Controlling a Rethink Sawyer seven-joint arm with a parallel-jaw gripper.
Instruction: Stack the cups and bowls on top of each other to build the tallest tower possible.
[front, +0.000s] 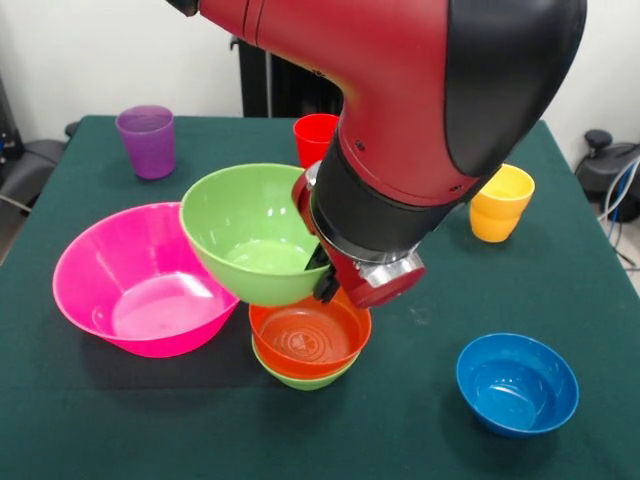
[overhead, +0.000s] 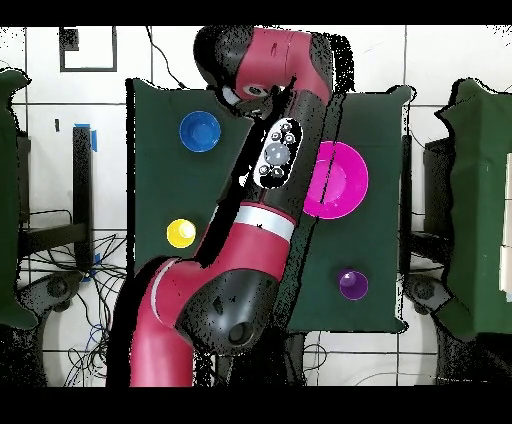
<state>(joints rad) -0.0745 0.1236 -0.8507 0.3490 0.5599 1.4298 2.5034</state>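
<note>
The arm (front: 420, 90) is clad in glossy red shells joined by rounded black covers. Directly above the jaws, a black cylindrical wrist is ended by a silver ring and a red cap. Further up, a white oval panel with light grey buttons (overhead: 277, 153) is seen.

A dark green cloth (front: 90, 400) covers the table. Beyond it stands a white wall (front: 60, 50), and tangled cables (overhead: 85, 300) lie on the pale tiled floor (overhead: 60, 100) beside the table.
</note>
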